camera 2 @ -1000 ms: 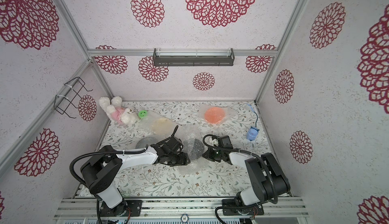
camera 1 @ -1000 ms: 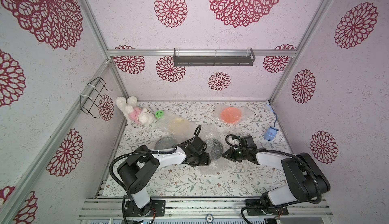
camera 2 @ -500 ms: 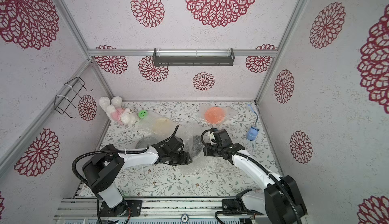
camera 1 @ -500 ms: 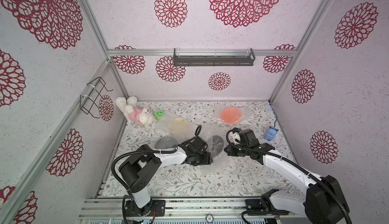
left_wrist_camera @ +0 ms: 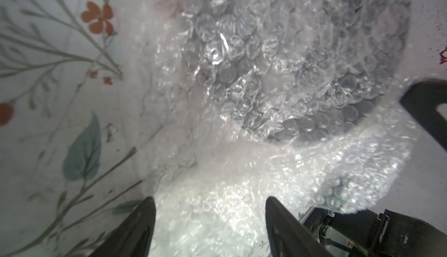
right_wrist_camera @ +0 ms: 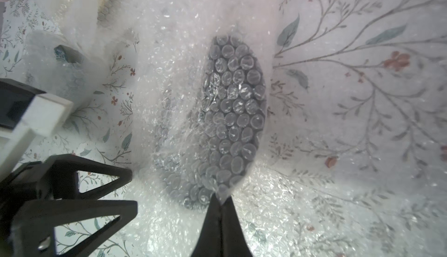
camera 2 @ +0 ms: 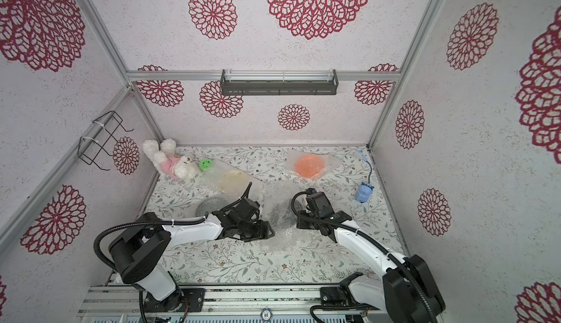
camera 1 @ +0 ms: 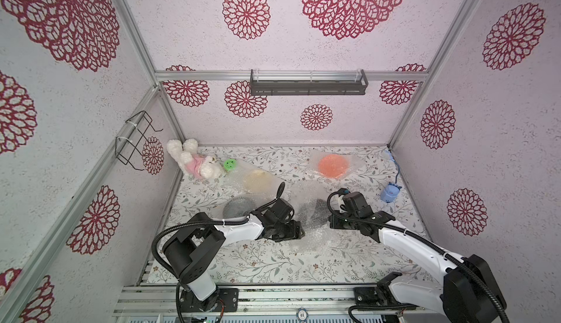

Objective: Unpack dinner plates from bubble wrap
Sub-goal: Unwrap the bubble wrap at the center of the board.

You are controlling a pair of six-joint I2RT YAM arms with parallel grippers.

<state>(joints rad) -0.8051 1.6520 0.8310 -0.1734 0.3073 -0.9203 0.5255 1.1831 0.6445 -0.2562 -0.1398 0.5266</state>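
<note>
A black dinner plate (camera 1: 315, 212) (right_wrist_camera: 234, 113) sits inside clear bubble wrap (camera 1: 309, 236) (left_wrist_camera: 242, 171) mid-table, its edge tilted up. My right gripper (right_wrist_camera: 221, 199) (camera 1: 331, 218) is shut on a pinch of this wrap at the plate's rim. My left gripper (left_wrist_camera: 210, 202) (camera 1: 300, 231) stands open on the plate's other side, with crumpled wrap between its fingers (right_wrist_camera: 106, 174). In both top views three more wrapped plates lie behind: orange (camera 1: 333, 166), cream (camera 1: 259, 181), and a greyish one (camera 1: 238, 209) beside the left arm.
A plush rabbit (camera 1: 194, 162) and a green smiley disc (camera 1: 230, 164) lie at the back left. A blue toy (camera 1: 390, 192) with a cord sits by the right wall. A wire rack (camera 1: 136, 139) hangs on the left wall, a dark shelf (camera 1: 308, 83) on the back wall.
My right arm has swung its elbow out to the right while its gripper stayed pinched on the wrap. The black plate's edge has tipped up. The left jaws have widened slightly.
</note>
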